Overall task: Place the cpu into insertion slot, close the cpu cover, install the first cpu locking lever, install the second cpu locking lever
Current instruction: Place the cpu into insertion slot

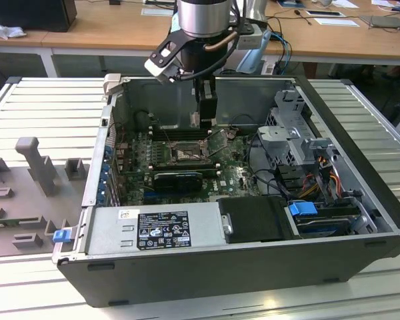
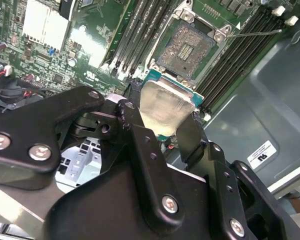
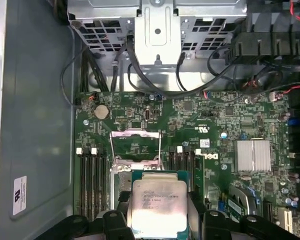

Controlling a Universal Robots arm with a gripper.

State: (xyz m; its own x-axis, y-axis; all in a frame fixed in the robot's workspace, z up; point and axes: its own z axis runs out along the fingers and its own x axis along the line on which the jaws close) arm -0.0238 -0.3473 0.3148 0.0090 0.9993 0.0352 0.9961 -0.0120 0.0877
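Pinching the cpu (image 2: pixel 165 107) by two opposite edges, the hand (image 2: pixel 162 122) has its black fingers (image 2: pixel 189 137) pressed against the chip's sides, silvery top facing up. So the chip is in the hand's grip, up in the air and not seated. In the second wrist view it hangs just beside the insertion slot (image 2: pixel 190 47), and the slot is bare, with its grid of contacts showing. In the first wrist view the cpu (image 3: pixel 157 205) overlaps the near edge of the slot from that angle.

The cpu cover (image 3: pixel 136 133) is flipped open on the side of the slot away from the hand, and green board shows through its window. A thin metal lever (image 2: pixel 255 32) sticks out from a corner of the slot, across one bank of the memory slots (image 2: pixel 235 55). Those long black slots run along both sides of the insertion slot. A ribbed silver heat sink (image 3: pixel 252 155) sits on the board well apart from the slot, past one memory bank. A round coin battery (image 3: pixel 101 111) sits beyond the open cover.

Over in the exterior view, the hand (image 1: pixel 205 115) hangs inside the open computer case (image 1: pixel 360 200), near the insertion slot (image 1: pixel 187 155) on its far-wall side. A grey power supply (image 1: pixel 157 227) sits along the case wall nearest the camera, well apart from the slot. The whole case rests on a slatted grey table (image 1: pixel 47 100).
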